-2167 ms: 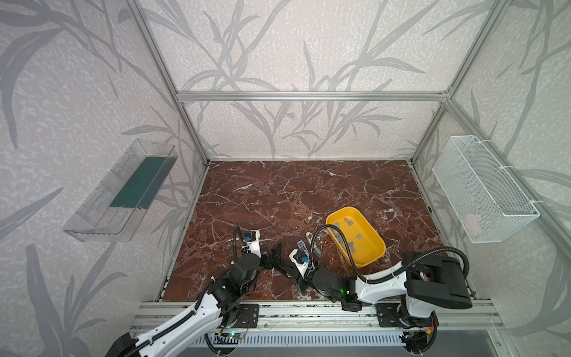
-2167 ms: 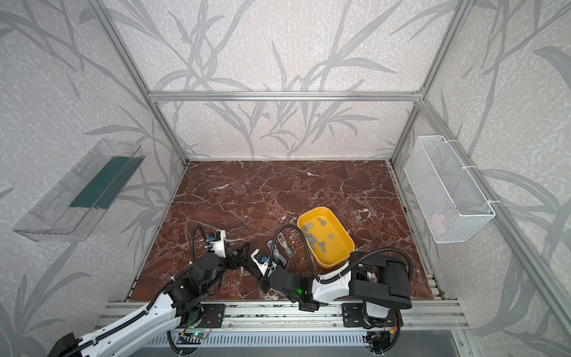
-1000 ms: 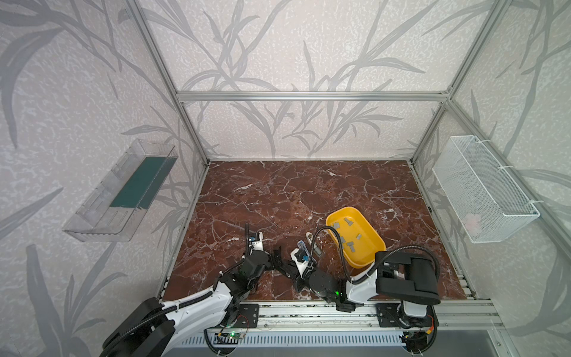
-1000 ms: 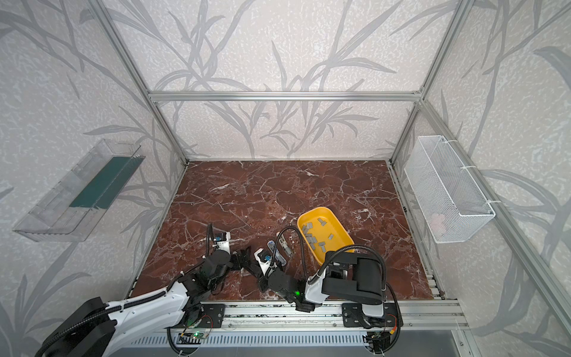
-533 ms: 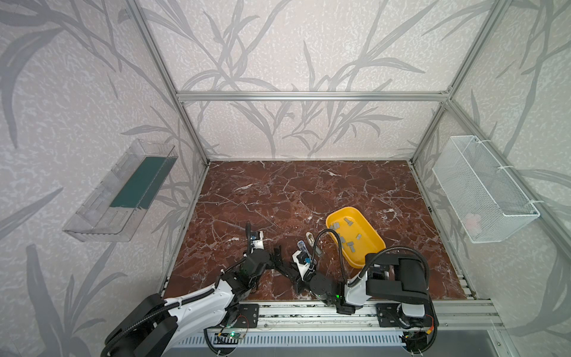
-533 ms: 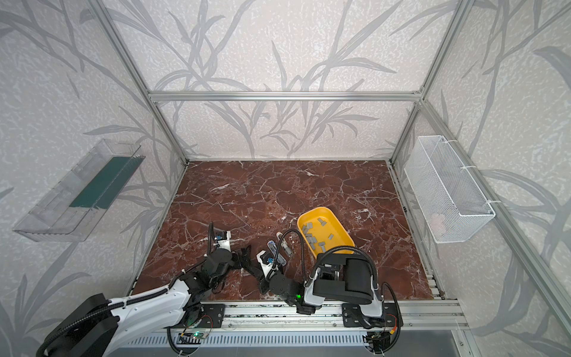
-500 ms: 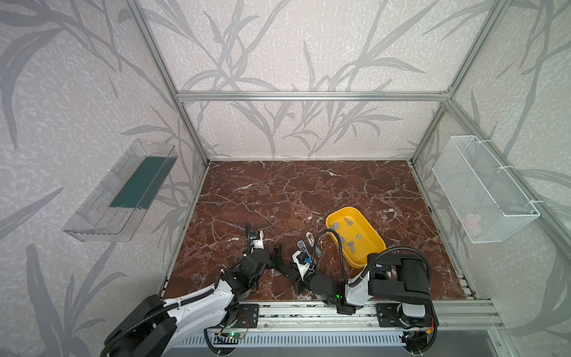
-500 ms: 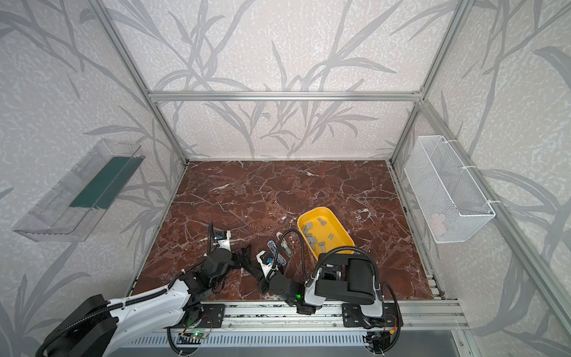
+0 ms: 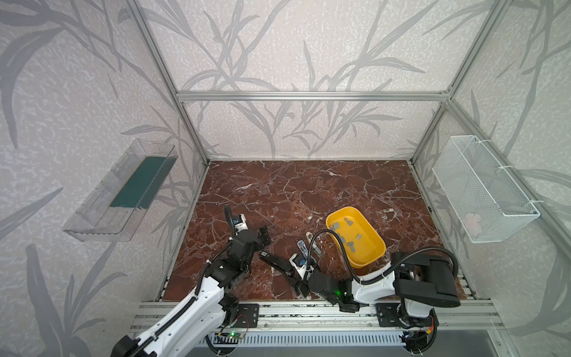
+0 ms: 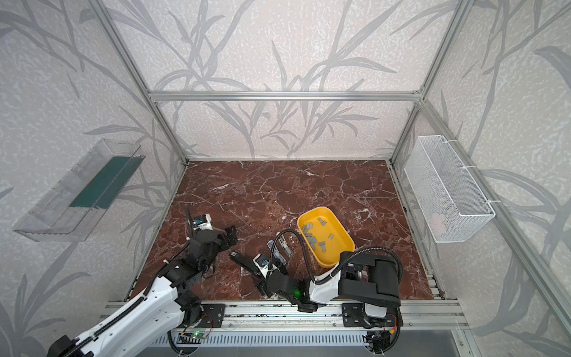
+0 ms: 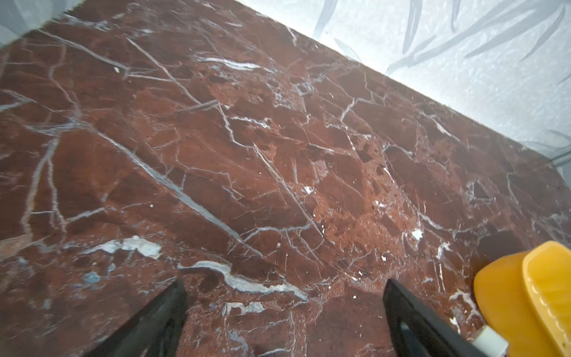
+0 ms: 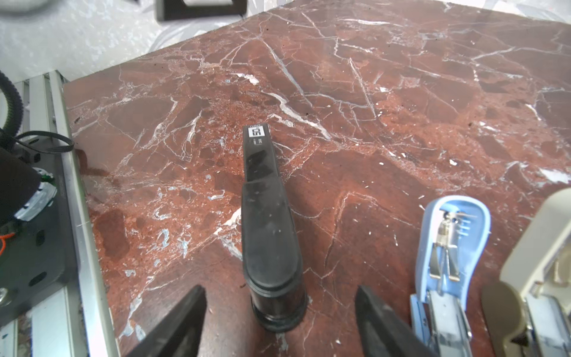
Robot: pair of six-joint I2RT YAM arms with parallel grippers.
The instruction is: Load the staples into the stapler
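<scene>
Staples (image 9: 350, 244): tiny grey specks in tray (image 9: 367, 251)

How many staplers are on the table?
3. In both top views, the black stapler lies leftmost. The blue stapler lies open beside it. The beige stapler lies open nearest the yellow tray. None seem hidden.

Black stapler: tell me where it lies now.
In both top views the black stapler lies near the table's front edge, left of the blue stapler, its rounded end between the right gripper's open jaws.
</scene>
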